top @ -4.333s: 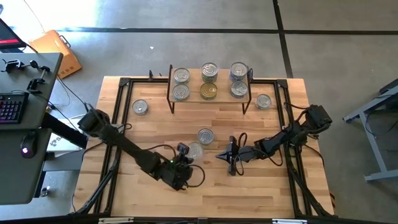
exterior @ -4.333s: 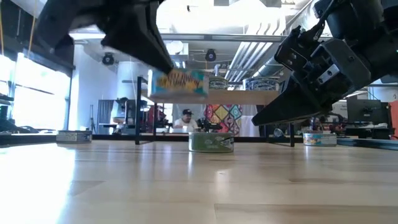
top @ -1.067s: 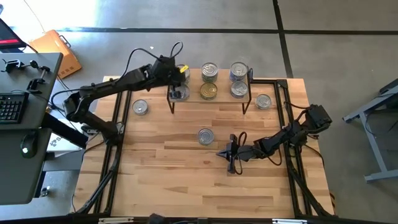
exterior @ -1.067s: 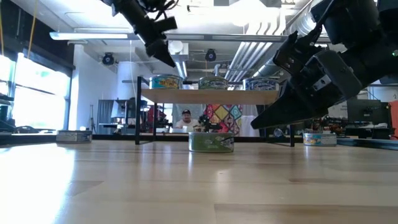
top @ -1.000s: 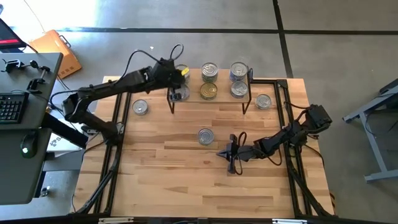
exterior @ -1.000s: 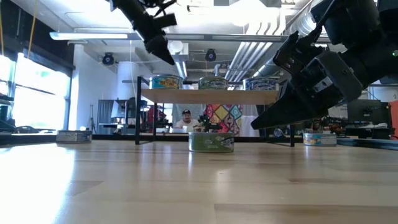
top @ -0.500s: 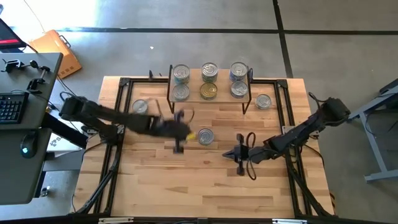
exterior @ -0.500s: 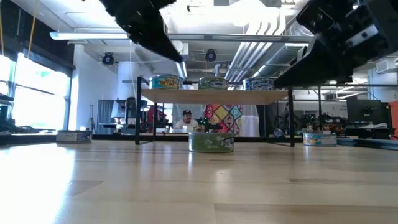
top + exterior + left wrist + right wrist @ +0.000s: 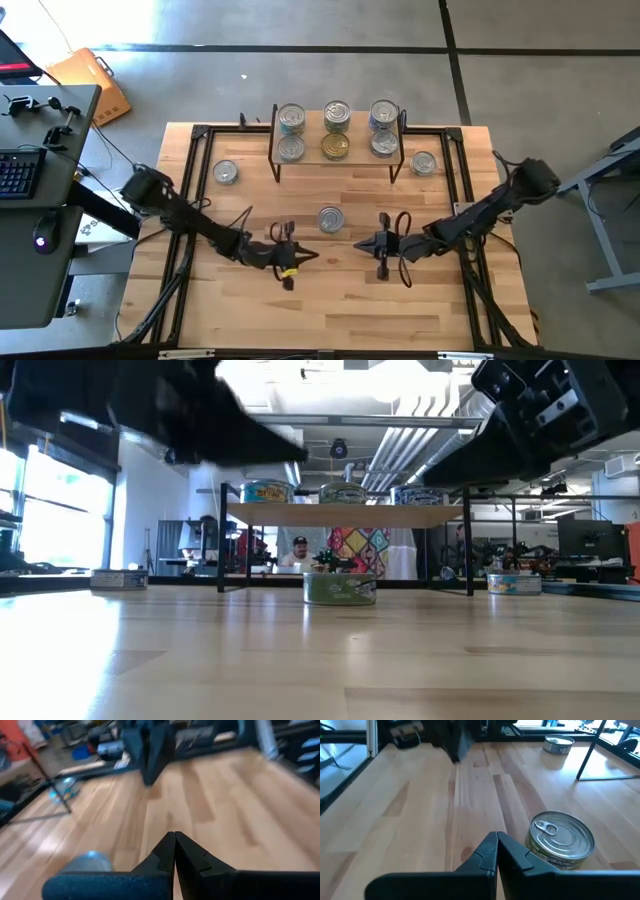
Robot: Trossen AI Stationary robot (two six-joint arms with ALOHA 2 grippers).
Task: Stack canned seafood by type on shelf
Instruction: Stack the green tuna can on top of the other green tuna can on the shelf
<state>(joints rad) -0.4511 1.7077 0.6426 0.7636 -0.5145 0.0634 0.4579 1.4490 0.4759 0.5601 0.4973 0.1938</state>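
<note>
Wooden and pale, the small shelf stands on thin black legs at the far side of the table, and six tins sit on it in two rows of three: a silver tin at the far left with another silver one just nearer, a middle tin with a gold-lidded tin in front of it, and two bluish-labelled tins at the right end. Three tins are off the shelf on the table: one to the shelf's left, one beside its right legs, and a loose tin alone in the middle of the table, nearer than the shelf. The left gripper hangs well above the table to the near left of that loose tin, its jaws pressed together on nothing, as its wrist view shows fingertip against fingertip. The right gripper sits to the near right of the same tin, jaws likewise closed and empty; its own camera shows the silver-lidded tin lying just beside its tips, not touching them. The two grippers face each other, apart. From table height the loose tin stands upright below the shelf.
</note>
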